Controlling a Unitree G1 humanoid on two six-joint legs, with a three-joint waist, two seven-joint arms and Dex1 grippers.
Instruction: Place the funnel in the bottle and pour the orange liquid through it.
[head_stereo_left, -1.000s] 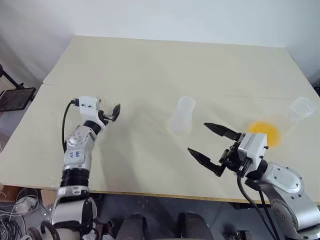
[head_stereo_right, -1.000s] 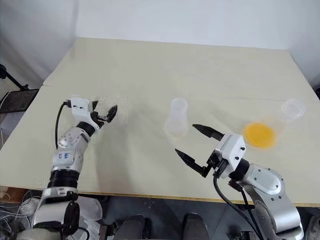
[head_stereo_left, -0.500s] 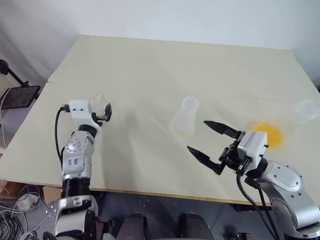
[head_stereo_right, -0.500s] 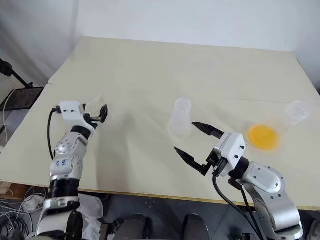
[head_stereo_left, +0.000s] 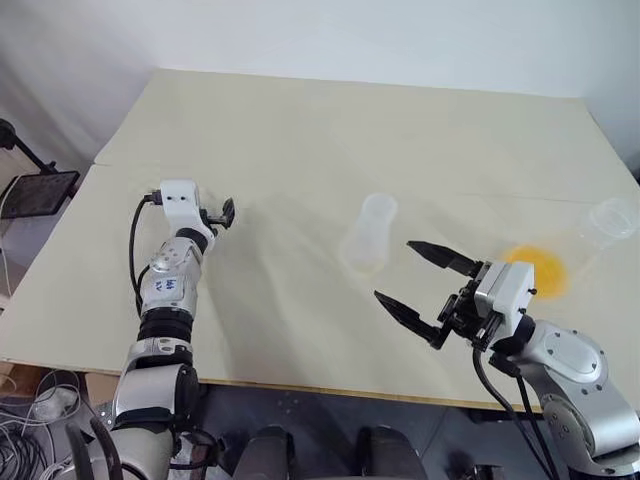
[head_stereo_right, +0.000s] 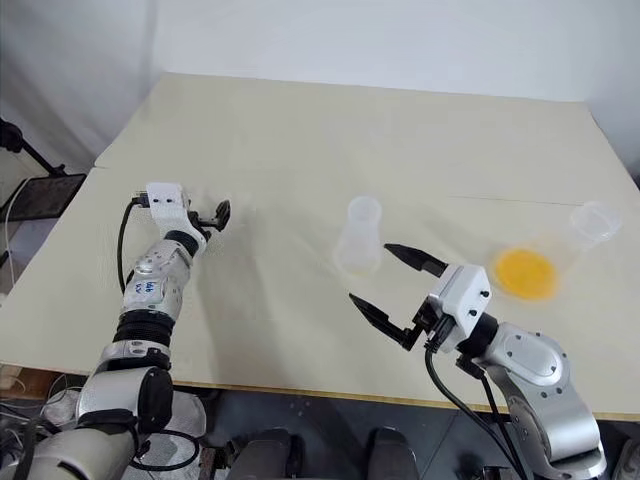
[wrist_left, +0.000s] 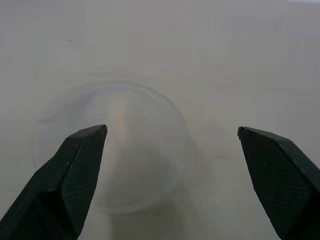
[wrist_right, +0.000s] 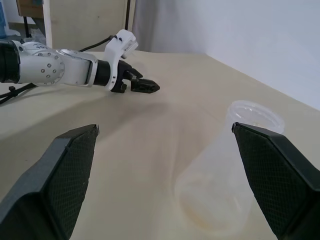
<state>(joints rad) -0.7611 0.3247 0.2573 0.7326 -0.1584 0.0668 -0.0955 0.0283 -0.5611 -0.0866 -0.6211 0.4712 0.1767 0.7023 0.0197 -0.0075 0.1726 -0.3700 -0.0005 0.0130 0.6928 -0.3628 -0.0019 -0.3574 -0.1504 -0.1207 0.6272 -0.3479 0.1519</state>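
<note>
The pale table (head_stereo_left: 300, 130) is lying bare around the frosted bottle (head_stereo_left: 366, 236) at centre and the orange liquid (head_stereo_left: 536, 268) at your right. Your left gripper (wrist_left: 172, 150), jaws spread, has been reaching out and is now framing the clear funnel (wrist_left: 117, 165), so closing comes next. Your right gripper (head_stereo_left: 420, 282) is waiting, jaws wide, just beside the bottle.

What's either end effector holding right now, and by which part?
Nothing. The left end effector is open, the funnel lying untouched between its fingers. The right end effector is open and empty, near the bottle.

The funnel (wrist_left: 116, 165) is faint, its outline blurred against the table (wrist_left: 240, 60).
</note>
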